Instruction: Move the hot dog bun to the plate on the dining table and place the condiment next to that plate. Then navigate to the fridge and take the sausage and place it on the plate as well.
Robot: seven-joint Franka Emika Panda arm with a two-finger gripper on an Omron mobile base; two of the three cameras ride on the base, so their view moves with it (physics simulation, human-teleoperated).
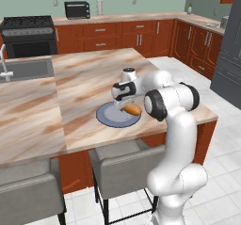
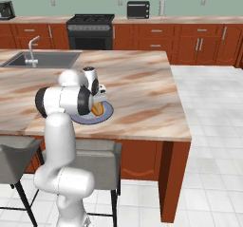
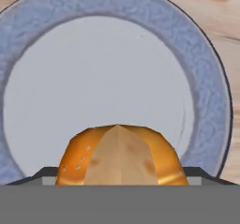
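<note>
The blue-grey plate lies on the marble dining table near its front edge. My gripper hangs just over the plate's right half, its fingers closed against both sides of the golden-orange hot dog bun. In the hand view the bun sits close up between the two dark fingertips, with the plate's rim curving behind it. From the right base view the bun peeks out beside my forearm, over the plate. The condiment and the sausage are out of view.
A sink with a tap is set in the table's left end. Two grey stools stand under the front edge. Behind are the stove, a toaster oven and wood cabinets. The dark grey fridge stands at far right.
</note>
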